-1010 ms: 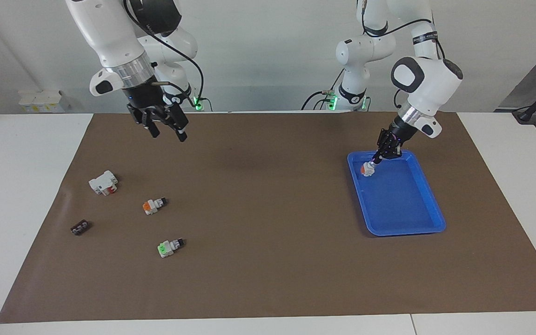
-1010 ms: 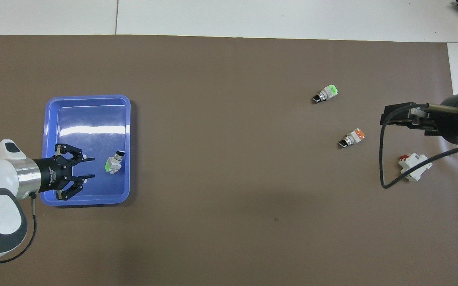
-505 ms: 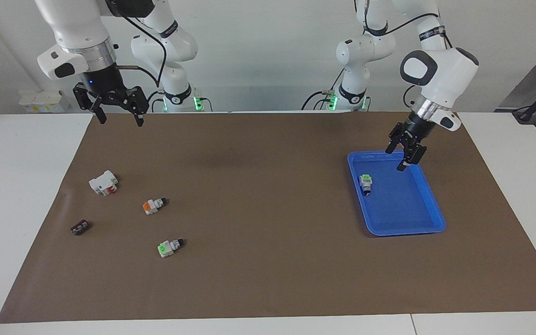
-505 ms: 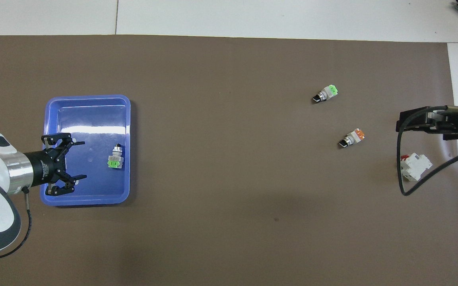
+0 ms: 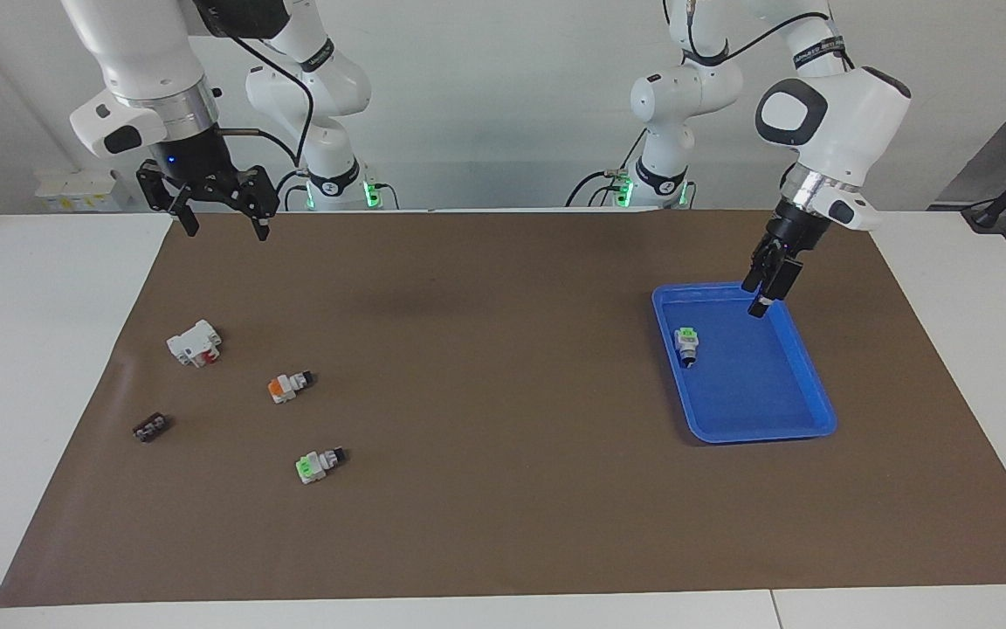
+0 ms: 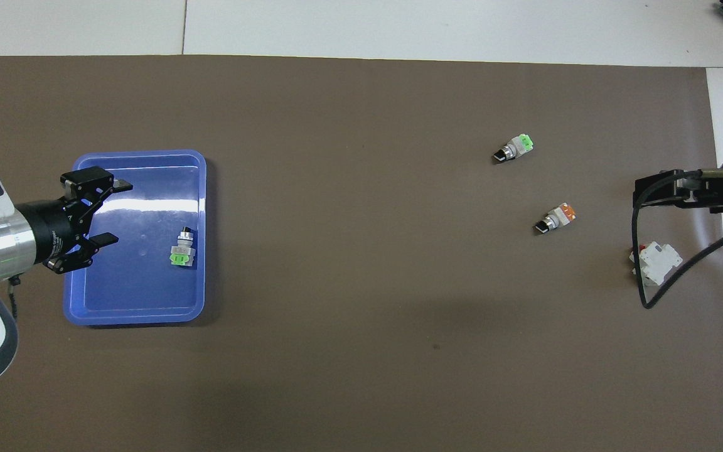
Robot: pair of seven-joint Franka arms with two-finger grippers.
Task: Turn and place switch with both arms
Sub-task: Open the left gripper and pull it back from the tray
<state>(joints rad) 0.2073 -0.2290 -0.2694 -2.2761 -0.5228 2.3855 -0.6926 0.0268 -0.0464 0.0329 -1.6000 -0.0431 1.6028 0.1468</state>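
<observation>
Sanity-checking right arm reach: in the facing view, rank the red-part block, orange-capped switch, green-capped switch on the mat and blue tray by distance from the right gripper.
1. Red-part block, under the right gripper, at the right arm's end.
2. Orange-capped switch, nearer the mat's middle.
3. Green-capped switch, farther from the robots.
4. Blue tray, at the left arm's end.

left hand (image 5: 765, 295) released switch (image 5: 686, 342) into tray (image 5: 804, 384) | rose | right hand (image 5: 222, 214) holds still
</observation>
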